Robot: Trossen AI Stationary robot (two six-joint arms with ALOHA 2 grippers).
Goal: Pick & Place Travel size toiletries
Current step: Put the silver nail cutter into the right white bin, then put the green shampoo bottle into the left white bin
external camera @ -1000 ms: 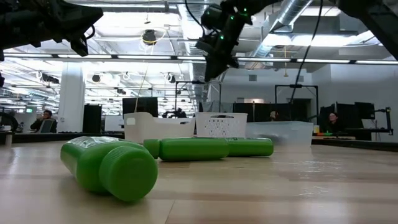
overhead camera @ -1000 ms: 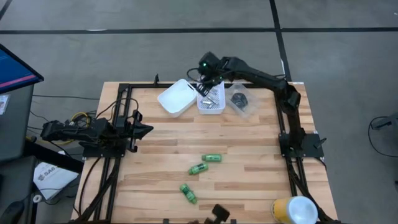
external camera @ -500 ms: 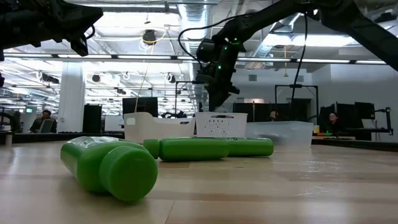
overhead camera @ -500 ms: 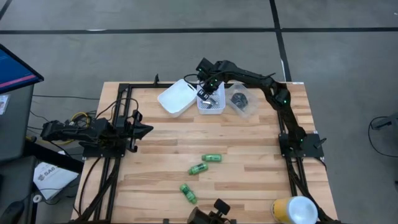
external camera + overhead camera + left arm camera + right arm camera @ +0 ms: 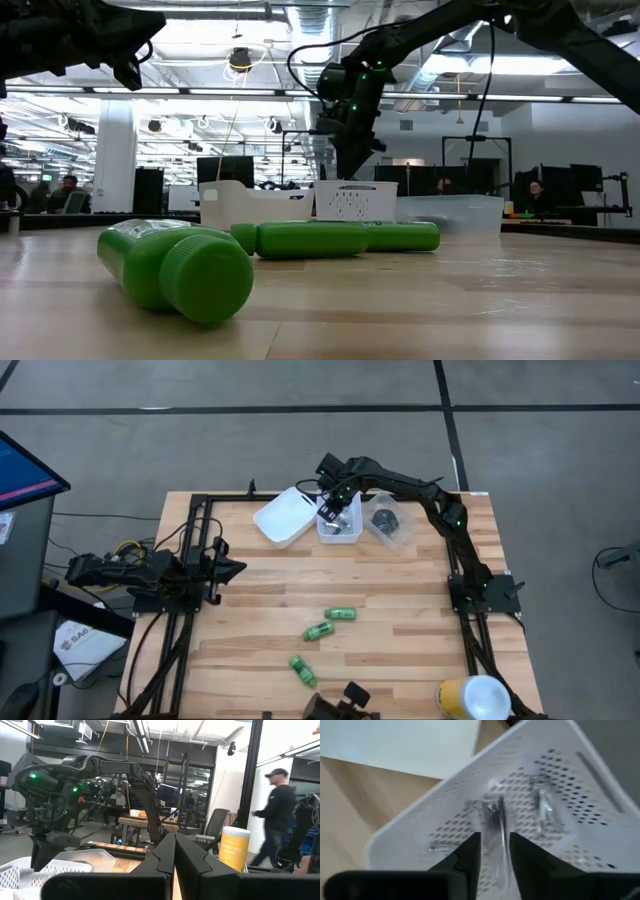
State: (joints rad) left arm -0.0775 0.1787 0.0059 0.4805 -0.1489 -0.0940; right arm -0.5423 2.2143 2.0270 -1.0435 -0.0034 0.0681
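Note:
My right gripper (image 5: 337,510) reaches down into the white perforated bin (image 5: 341,526) near the table's far edge, partly open around a slim silvery tube (image 5: 493,815). Another silvery tube (image 5: 543,809) lies on the bin's floor. Three green bottles (image 5: 342,614) (image 5: 318,631) (image 5: 302,670) lie on their sides on the near middle of the table. Black pots (image 5: 385,518) sit in the clear tub (image 5: 398,532) right of the bin. My left gripper (image 5: 175,851) is shut and touches nothing, parked at the table's left side (image 5: 222,569). My right gripper has the silvery tube between its two fingers (image 5: 471,851), which lie across its near part (image 5: 496,836). It comes from above, pointing down into the bin. The tube's far end (image 5: 490,805) reaches toward the perforated floor; whether it rests there I cannot tell.
A plain white bin (image 5: 284,515) stands left of the perforated one. A yellow and white container (image 5: 472,698) stands at the near right corner, and a dark camera mount (image 5: 345,702) at the near edge. People (image 5: 276,822) are in the room behind.
My right gripper has come down from above the perforated bin into it, carrying the silvery tube, and is now opening. The green bottles have not moved.

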